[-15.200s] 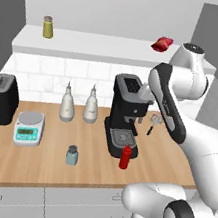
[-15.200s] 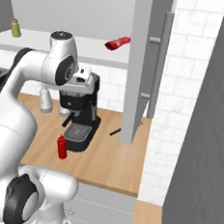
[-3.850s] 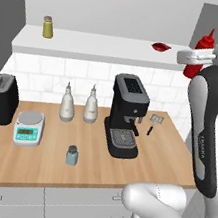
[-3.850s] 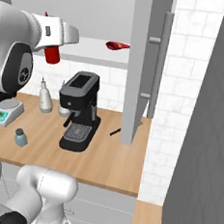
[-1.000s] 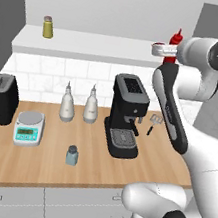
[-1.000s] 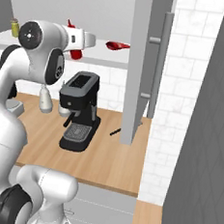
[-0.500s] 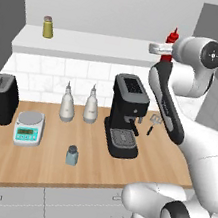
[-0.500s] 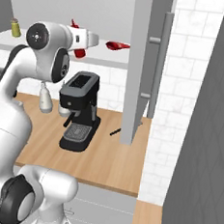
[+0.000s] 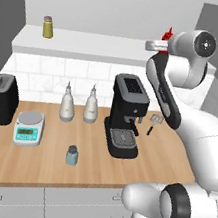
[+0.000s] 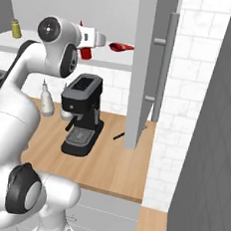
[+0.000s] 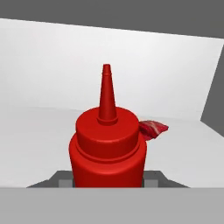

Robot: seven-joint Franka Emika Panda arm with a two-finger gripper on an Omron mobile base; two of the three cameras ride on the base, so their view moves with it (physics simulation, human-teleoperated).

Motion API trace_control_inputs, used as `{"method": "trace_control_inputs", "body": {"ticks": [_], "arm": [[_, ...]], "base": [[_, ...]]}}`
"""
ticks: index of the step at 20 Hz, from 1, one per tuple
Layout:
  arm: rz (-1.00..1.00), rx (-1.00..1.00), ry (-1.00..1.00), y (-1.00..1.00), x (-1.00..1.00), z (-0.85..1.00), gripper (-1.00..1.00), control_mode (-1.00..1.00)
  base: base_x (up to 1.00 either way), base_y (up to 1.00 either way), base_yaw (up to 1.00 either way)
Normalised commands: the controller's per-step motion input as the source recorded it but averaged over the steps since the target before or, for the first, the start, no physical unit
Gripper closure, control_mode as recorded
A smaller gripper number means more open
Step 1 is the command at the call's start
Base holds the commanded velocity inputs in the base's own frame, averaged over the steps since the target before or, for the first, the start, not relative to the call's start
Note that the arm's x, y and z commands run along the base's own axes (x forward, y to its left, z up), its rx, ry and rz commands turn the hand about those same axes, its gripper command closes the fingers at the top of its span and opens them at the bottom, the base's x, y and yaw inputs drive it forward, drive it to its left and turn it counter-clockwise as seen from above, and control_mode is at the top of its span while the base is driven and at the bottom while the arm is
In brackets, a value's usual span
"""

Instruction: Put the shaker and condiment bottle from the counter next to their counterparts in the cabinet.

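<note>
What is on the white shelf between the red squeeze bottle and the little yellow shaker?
Nothing: between red squeeze bottle and olive-yellow shaker, the white shelf is bare, left base view.

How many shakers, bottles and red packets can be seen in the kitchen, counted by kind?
Shakers: 2 (blue-grey shaker, olive-yellow shaker)
Bottles: 3 (red condiment bottle, two white bottles)
Red packets: 1 (red packet)
Total: 6
</note>
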Motion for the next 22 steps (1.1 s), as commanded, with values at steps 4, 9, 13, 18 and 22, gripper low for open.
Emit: {"method": "trace_control_inputs", "body": {"ticks": [4, 9, 13, 18, 22], "arm": [[0.00, 0.12, 0.17, 0.00, 0.37, 0.00, 1.00, -1.00], [0.00, 0.01, 0.01, 0.00, 0.05, 0.00, 1.00, -1.00], [0.00, 0.00, -0.04, 0.00, 0.22, 0.00, 1.00, -1.00], [0.00, 0.00, -0.05, 0.00, 0.31, -0.01, 1.00, -1.00], [0.00, 0.00, -0.06, 0.00, 0.33, -0.06, 1.00, -1.00]], "base": [[0.00, 0.00, 0.00], [0.00, 0.00, 0.00], [0.00, 0.00, 0.00], [0.00, 0.00, 0.00], [0.00, 0.00, 0.00]]}}
